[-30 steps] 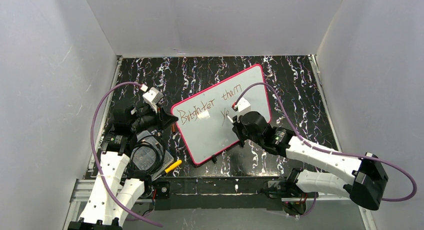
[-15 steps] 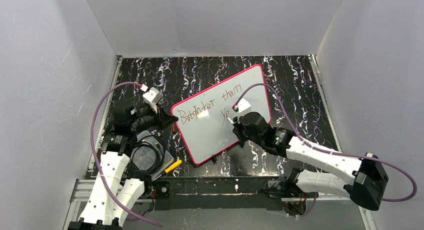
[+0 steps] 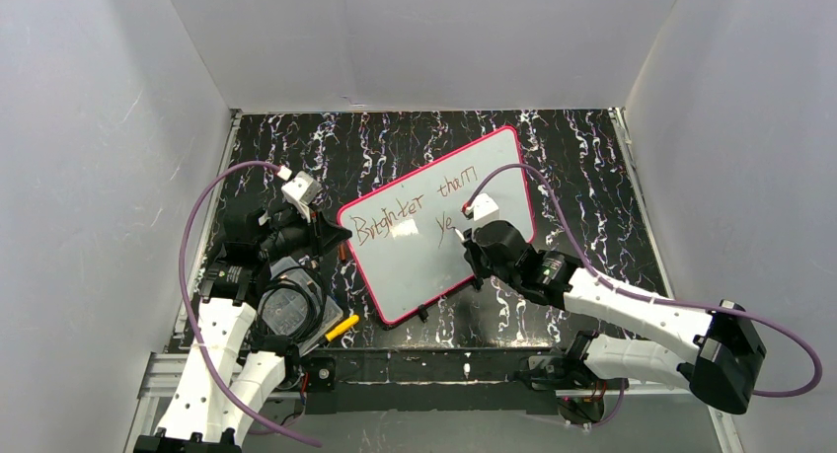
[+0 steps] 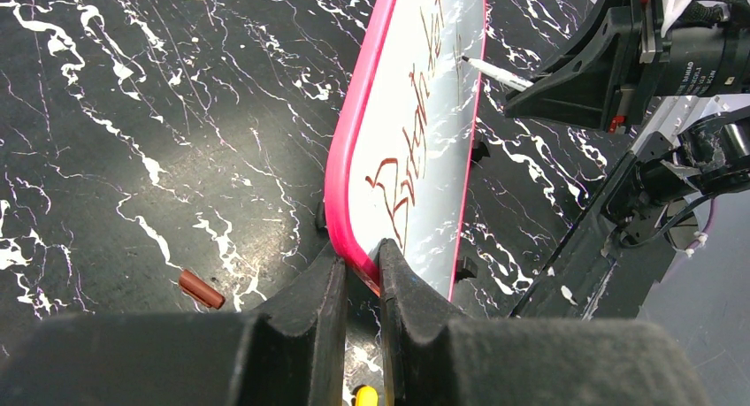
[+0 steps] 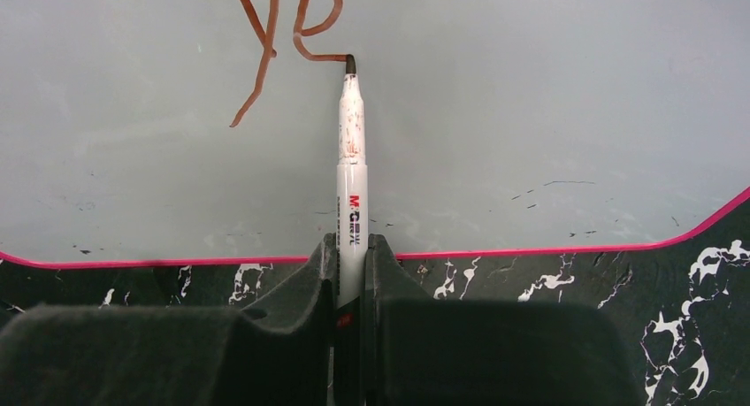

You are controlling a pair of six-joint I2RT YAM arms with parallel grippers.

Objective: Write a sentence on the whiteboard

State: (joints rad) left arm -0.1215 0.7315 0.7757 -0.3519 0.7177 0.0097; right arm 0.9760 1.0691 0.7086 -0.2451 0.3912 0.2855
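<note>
The whiteboard [image 3: 434, 236] lies tilted on the dark marbled table, its pink-red frame rounded at the corners. The sentence [image 3: 415, 211] reads "Brighter than" with "Ye" [image 5: 287, 26] below it. My left gripper [image 4: 361, 269] is shut on the whiteboard's far-left corner edge [image 4: 354, 185]. My right gripper [image 5: 351, 247] is shut on a white marker [image 5: 351, 176], its tip touching the board right after the "e". In the top view the right gripper [image 3: 472, 244] sits over the board's right half.
A brown marker cap [image 4: 201, 289] lies on the table left of the board. A yellow object [image 3: 342, 327] and a round dark item [image 3: 291, 310] lie by the left arm's base. White walls enclose the table on three sides.
The marker tip has moved slightly right across the board, finishing the "e" of the second line. The left gripper and the board have stayed put.
</note>
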